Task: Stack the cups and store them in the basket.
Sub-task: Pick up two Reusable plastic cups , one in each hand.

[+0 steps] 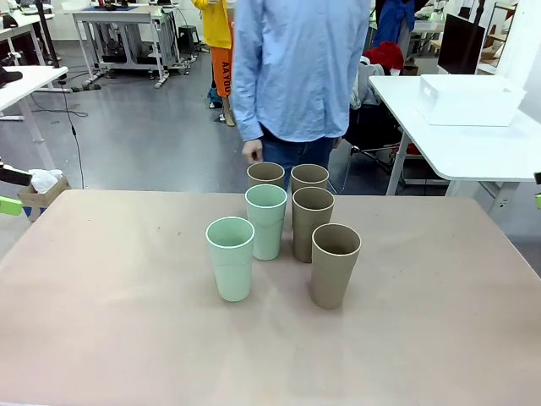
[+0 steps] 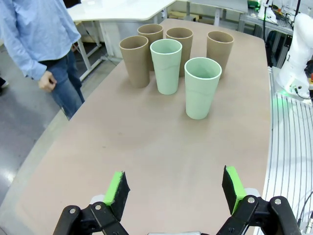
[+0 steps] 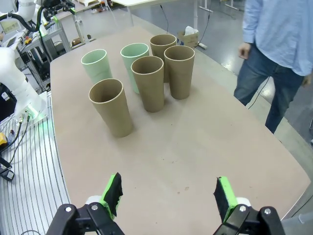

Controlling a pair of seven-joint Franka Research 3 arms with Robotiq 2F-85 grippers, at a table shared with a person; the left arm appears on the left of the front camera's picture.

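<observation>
Ahead of the left tool [image 2: 175,188], whose green pads [image 2: 117,188] stand wide apart with nothing between them, the bench [image 2: 146,147] stretches as a matte pinkish-tan sheet, bare close to the tool. Farther ahead stand the cups [image 2: 179,39], all upright, mouths up, none nested. One mint cup [image 2: 202,88] is nearest this tool, a second mint cup [image 2: 166,68] stands just beyond it, and four tan cups [image 2: 135,61] are ranged behind. Off the bench's edge to that tool's left, a person [image 2: 39,39] in a light blue shirt and jeans stands on glossy grey floor [image 2: 19,161].

Far beyond both tools, past the person, steel-framed worktables [image 1: 118,14] stand on the left. On the right a white side bench [image 1: 473,148] carries the basket [image 1: 469,100], well apart from the cups; whether anything sits inside it I cannot tell from this angle.

The right tool [image 3: 169,193] likewise has its pads spread wide and empty, above bare bench flecked with a few dark specks [image 3: 186,188]. The cluster stands ahead and to its left, with one tan cup [image 3: 111,107] nearest it and slightly apart from the rest.
</observation>
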